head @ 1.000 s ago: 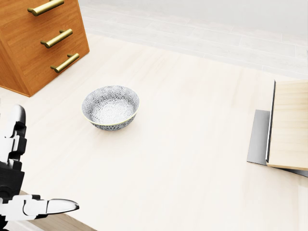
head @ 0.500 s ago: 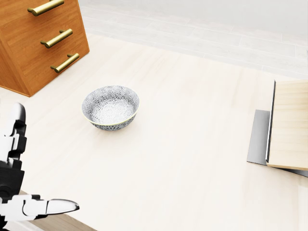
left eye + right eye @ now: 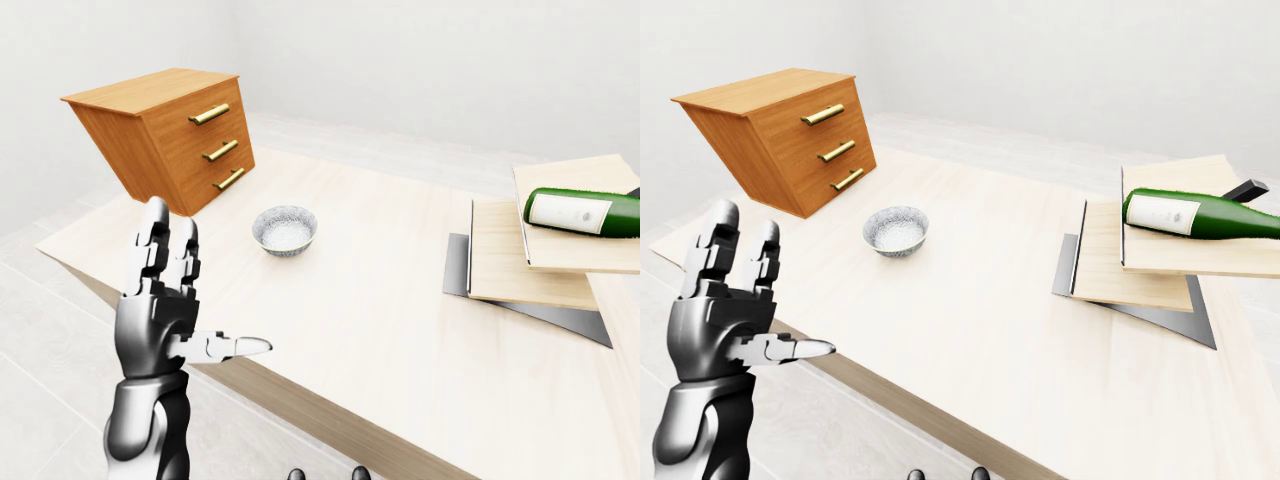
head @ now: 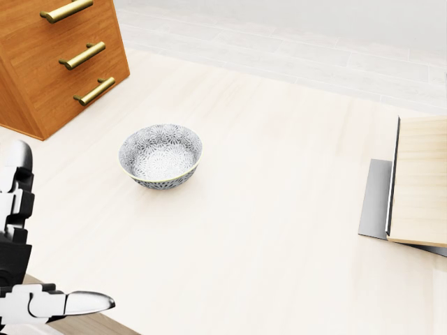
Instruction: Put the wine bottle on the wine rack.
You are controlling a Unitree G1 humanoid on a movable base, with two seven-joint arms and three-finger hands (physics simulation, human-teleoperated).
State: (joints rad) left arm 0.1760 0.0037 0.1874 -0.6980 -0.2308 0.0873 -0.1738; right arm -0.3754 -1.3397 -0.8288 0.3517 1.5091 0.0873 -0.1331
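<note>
Right-eye view: a pale wooden table [image 3: 970, 300] fills the room's middle, with white walls and a light tiled floor around it. On it I count one patterned bowl [image 3: 895, 230], one wooden drawer chest [image 3: 780, 135] with three brass handles, and one stepped wine rack [image 3: 1140, 265]. One wine bottle [image 3: 1200, 215] lies on its side on the rack's upper board. My left hand [image 3: 725, 320] stands raised, fingers spread wide, holding nothing. My right hand is out of sight.
</note>
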